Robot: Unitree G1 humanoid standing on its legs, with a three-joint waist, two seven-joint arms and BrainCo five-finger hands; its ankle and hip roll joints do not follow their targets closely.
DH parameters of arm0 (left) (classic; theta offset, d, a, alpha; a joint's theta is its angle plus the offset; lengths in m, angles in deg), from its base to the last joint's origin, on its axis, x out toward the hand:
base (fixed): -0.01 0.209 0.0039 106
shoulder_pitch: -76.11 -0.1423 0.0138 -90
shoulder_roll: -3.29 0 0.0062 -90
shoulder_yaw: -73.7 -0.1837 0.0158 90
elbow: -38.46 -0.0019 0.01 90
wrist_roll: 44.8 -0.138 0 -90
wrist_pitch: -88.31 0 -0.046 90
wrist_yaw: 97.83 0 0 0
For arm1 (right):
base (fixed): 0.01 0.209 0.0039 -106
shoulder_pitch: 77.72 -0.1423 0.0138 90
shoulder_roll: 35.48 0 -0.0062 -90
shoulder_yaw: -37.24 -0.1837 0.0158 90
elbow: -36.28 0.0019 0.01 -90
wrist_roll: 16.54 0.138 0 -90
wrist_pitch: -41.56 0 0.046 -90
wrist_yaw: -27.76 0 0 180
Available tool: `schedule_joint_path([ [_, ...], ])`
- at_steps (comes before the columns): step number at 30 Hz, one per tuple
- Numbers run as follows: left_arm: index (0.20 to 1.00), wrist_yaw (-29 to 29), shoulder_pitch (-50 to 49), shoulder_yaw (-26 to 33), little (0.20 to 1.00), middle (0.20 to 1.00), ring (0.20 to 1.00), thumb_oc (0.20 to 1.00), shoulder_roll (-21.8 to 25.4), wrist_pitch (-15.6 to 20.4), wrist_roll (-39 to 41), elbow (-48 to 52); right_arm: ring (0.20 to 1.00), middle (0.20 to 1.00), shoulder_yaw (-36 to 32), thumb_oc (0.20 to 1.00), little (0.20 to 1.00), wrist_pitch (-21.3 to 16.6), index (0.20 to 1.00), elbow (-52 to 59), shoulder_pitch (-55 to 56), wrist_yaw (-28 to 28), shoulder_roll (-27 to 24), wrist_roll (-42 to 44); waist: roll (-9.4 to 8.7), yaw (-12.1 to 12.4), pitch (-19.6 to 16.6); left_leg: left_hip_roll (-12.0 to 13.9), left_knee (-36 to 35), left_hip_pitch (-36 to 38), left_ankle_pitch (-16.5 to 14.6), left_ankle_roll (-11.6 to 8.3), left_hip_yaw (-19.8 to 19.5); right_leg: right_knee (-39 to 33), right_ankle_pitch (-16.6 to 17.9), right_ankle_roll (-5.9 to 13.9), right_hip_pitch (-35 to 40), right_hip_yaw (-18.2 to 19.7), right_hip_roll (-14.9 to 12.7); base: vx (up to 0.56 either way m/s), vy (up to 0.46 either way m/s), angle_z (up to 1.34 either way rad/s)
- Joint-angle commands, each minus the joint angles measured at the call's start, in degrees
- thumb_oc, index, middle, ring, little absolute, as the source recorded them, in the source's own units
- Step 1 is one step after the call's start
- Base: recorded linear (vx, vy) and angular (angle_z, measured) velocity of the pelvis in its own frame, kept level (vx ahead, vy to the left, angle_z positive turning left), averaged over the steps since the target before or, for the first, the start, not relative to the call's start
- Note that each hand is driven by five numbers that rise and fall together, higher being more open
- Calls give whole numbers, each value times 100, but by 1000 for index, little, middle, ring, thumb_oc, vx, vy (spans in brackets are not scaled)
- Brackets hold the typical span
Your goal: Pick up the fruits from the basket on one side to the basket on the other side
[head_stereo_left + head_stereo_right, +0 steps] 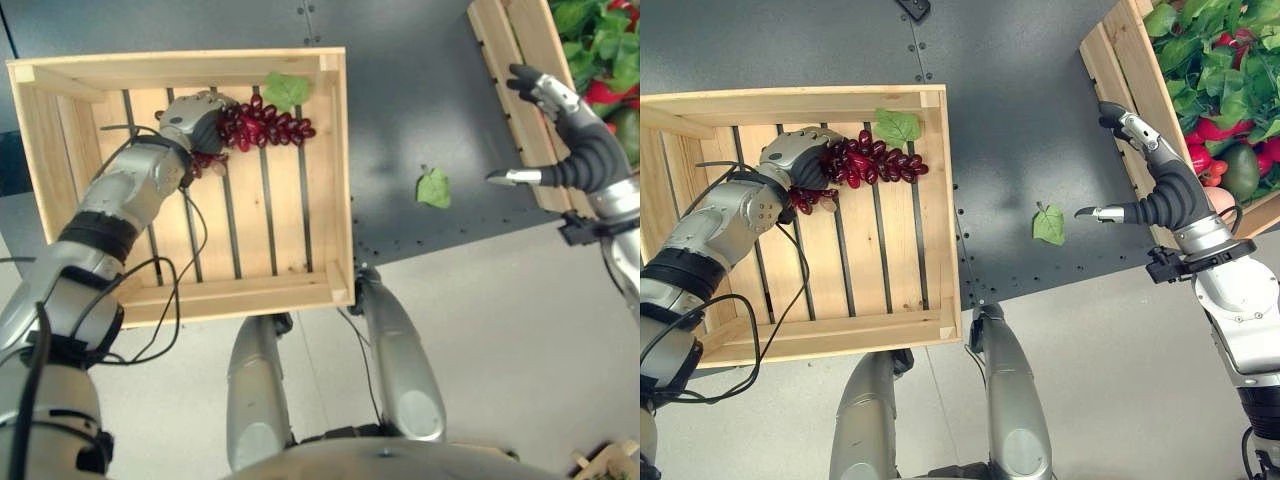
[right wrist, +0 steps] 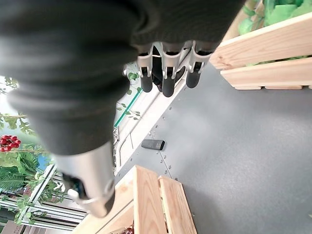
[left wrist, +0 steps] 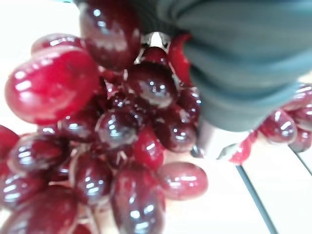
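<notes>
A bunch of dark red grapes (image 1: 262,123) lies on the slats at the far side of the left wooden crate (image 1: 329,190). My left hand (image 1: 189,120) is curled over the bunch's left end, and grapes spill out on both sides of it. Close up, the grapes (image 3: 102,136) press right against the hand. My right hand (image 1: 1162,196) hovers open over the near rim of the right wooden crate (image 1: 1118,68), fingers straight and thumb pointing left, holding nothing. That crate holds green leaves, red fruits (image 1: 1210,130) and a green fruit (image 1: 1241,170).
A loose green leaf (image 1: 1048,224) lies on the dark grey table between the crates. Another leaf (image 1: 897,126) rests against the left crate's far wall. A small black object (image 1: 912,8) sits at the table's far edge.
</notes>
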Motion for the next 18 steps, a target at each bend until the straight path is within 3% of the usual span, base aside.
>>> schedule_joint_path([
  [1,200,-998,-1086,-649,200,200,200,200,-67,-470,-626,-1132,1000,1000,-438,1000,1000,-151,1000,374,-415,41,-39,247,-117,49,306,-269,-300,451,-227,-123,17,387,-294,1099,253,-103,-163,-68,-15,-1],
  [2,200,-995,-1078,-643,200,200,200,200,-68,-472,-626,-1129,1000,1000,-448,1000,1000,-154,1000,378,-418,43,-43,247,-133,35,306,-269,-301,360,-98,-81,113,354,-182,1038,176,-168,-186,75,13,-1],
  [3,200,-994,-1098,-626,200,200,200,200,-82,-476,-624,-1099,1000,1000,-456,1000,1000,-144,1000,371,-412,47,-32,233,-109,57,306,-275,-303,461,-226,-120,11,393,-295,1102,257,-106,-165,-69,-19,-1],
  [4,200,-993,-1092,-620,200,200,200,200,-82,-480,-624,-1094,1000,1000,-465,1000,1000,-146,1000,375,-415,50,-36,232,-124,44,306,-274,-302,371,-98,-78,106,361,-183,1042,180,-170,-188,0,0,0],
  [7,200,-988,-1110,-582,200,200,200,200,-73,-496,-637,-1013,1000,1000,-490,1000,1000,-122,1000,363,-409,40,7,210,-88,67,306,-292,-326,486,-223,-116,2,384,-301,1103,277,-114,-165,1,0,1],
  [8,200,-997,-1121,-561,200,200,200,200,-59,-507,-644,-982,1000,1000,-513,1000,1000,-120,1000,361,-404,38,14,206,-100,59,306,-291,-322,397,-97,-74,94,354,-192,1044,204,-177,-190,0,0,0],
  [13,200,-1014,-1231,-455,200,200,200,200,6,-506,-553,-786,1000,1000,-530,1000,1000,-115,1000,356,-403,31,62,199,-90,82,306,-298,-314,395,-88,-68,80,362,-182,1035,208,-189,-195,-15,-3,0],
  [18,200,-994,-1697,237,200,200,200,200,233,-416,511,115,1000,1000,-584,1000,1000,-113,1000,343,-304,-4,177,265,-39,151,306,-315,-314,446,-95,-61,48,369,-192,1019,270,-206,-210,0,0,0],
])
